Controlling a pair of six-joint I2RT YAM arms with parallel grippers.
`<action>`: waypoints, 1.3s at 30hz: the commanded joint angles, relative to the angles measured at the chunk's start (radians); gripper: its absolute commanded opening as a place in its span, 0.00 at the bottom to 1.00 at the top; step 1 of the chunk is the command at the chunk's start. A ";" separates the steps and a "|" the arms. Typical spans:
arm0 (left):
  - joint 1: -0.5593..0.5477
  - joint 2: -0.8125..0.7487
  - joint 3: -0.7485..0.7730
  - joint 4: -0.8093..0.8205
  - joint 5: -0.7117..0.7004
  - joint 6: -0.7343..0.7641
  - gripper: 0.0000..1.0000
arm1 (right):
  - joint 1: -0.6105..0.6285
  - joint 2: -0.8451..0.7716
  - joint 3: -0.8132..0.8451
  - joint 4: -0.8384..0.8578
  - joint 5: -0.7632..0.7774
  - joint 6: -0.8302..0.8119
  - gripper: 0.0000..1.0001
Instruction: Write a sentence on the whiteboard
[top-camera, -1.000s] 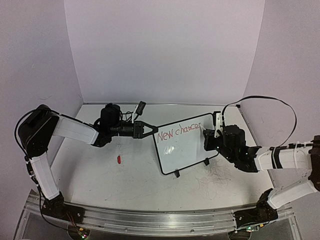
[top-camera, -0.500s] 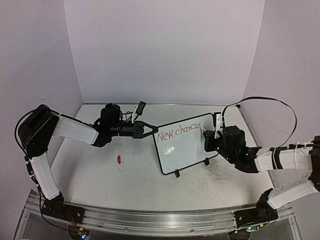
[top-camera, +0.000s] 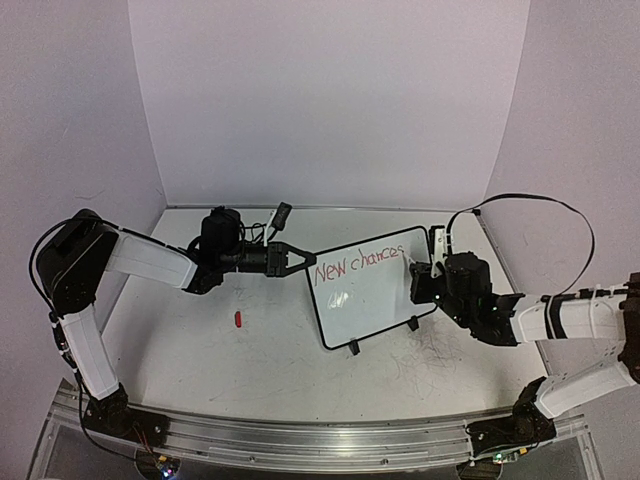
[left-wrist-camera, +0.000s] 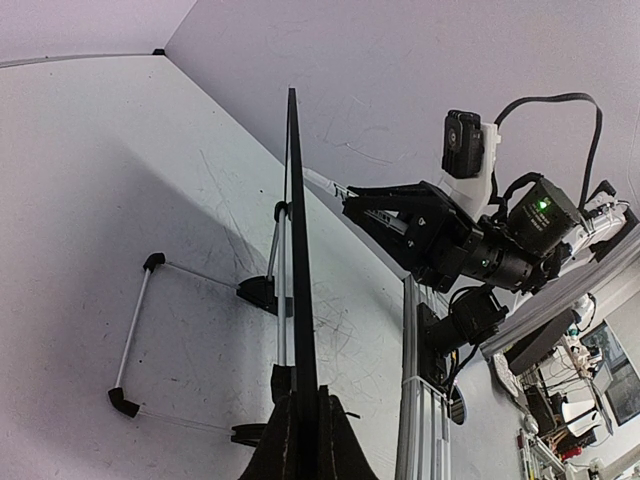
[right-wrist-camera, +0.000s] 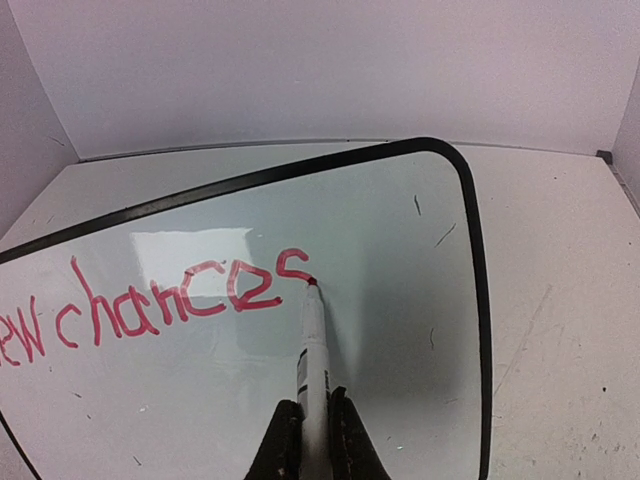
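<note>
The whiteboard (top-camera: 378, 302) stands tilted on its black feet at mid-table, with "New chances" in red (top-camera: 358, 263) along its top. My left gripper (top-camera: 303, 259) is shut on the board's upper left edge; in the left wrist view the board (left-wrist-camera: 296, 230) appears edge-on between the fingers (left-wrist-camera: 303, 425). My right gripper (top-camera: 421, 274) is shut on a white marker (right-wrist-camera: 316, 345). The marker's red tip touches the board (right-wrist-camera: 410, 330) at the lower end of the half-drawn final "s" (right-wrist-camera: 293, 266). The right gripper (right-wrist-camera: 316, 425) stands close in front of the board's right part.
A small red cap (top-camera: 238, 319) lies on the tabletop left of the board. The board's wire stand (left-wrist-camera: 132, 335) reaches out behind it. White walls close in the back and both sides. A metal rail (top-camera: 300, 440) runs along the near edge.
The right gripper has shifted slightly with the marker, and the last letter after "chance" has gained a red stroke. The left arm and the board have stayed put.
</note>
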 joint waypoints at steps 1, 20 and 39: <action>-0.013 -0.009 0.026 -0.050 0.050 -0.001 0.00 | -0.003 -0.013 -0.013 -0.045 -0.008 0.016 0.00; -0.014 -0.009 0.025 -0.050 0.049 0.001 0.00 | 0.014 -0.005 -0.003 -0.028 -0.046 0.010 0.00; -0.014 -0.009 0.026 -0.051 0.050 0.001 0.00 | 0.030 0.006 0.020 -0.023 -0.001 0.010 0.00</action>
